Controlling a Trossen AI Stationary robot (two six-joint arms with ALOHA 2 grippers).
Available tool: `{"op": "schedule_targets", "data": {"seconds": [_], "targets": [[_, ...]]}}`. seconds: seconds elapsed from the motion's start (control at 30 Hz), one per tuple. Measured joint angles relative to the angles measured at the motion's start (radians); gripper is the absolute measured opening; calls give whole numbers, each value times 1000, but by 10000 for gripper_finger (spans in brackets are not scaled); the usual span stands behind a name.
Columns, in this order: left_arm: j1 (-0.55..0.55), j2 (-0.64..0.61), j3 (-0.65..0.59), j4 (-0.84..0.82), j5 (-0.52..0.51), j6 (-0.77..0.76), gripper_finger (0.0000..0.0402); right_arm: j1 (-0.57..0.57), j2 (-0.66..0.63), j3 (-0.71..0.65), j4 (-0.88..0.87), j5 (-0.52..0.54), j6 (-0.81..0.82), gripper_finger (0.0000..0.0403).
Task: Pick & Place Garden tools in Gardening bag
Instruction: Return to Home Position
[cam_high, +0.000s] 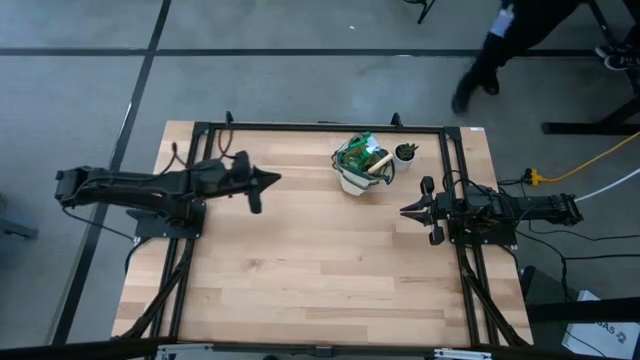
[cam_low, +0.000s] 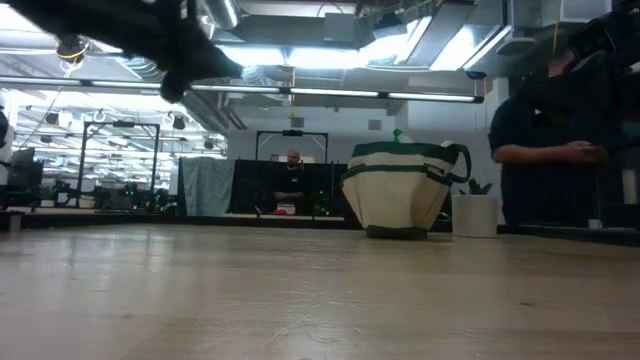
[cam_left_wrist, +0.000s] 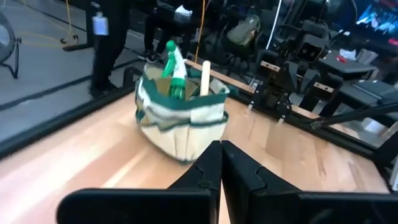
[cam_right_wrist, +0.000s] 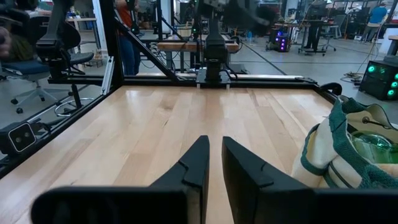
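Left pincer (cam_left_wrist: 221, 146) (closed), gardening bag (cam_left_wrist: 180, 127) beyond

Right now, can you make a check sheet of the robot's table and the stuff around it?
Surface: wooden table, black frame round it.
Job's things: bag upright near the far edge; sprayer and wooden handle stick out of it.
Clutter: white pot beside the bag.
Grippers: left gripper shut, empty, left of the bag; right gripper slightly open, empty, at the right side.
Cables: yellow cable on the floor, right of the table.
Surroundings: person beyond the far edge.
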Motion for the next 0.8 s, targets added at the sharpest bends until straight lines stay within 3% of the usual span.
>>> {"op": "schedule_targets", "data": {"seconds": [0.33,0.8], "targets": [[0,-290,-231,18,-3,1,1,0,0,0,0,0,0,47],[0,-632,-402,13,3,78,2,0,0,0,0,0,0,48]]}}
